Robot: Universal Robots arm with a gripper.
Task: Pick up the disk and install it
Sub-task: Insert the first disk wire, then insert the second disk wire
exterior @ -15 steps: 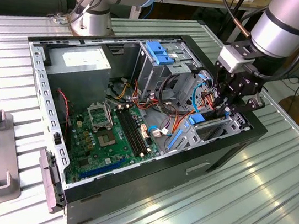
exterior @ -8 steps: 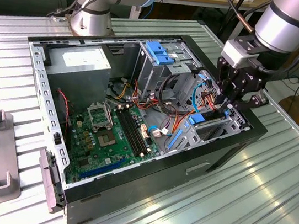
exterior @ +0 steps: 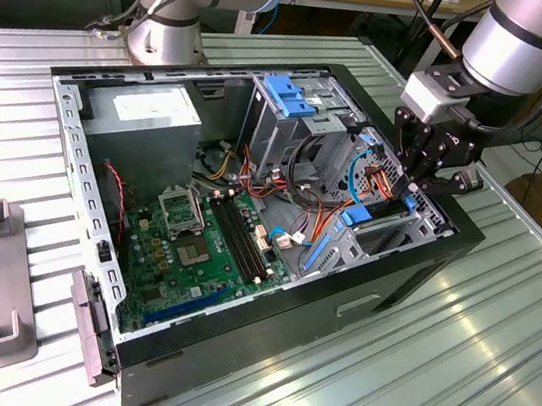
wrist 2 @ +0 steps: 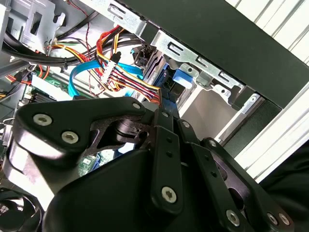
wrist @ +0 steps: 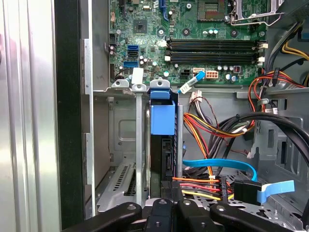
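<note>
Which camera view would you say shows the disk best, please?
The first wrist view: the disk stands on edge in its bay, blue rail facing the camera. The exterior view shows blue beneath the end effector. In the second wrist view the end effector's links hide most of it.

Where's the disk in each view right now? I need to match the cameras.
Exterior view: the disk stands on edge in the drive bay at the case's corner, on the exterior view's right.
Second wrist view: the disk shows its blue rail end beside the metal bay brackets.
First wrist view: the disk sits in the bay slot.
Shared landmark: the curved light-blue cable.
</note>
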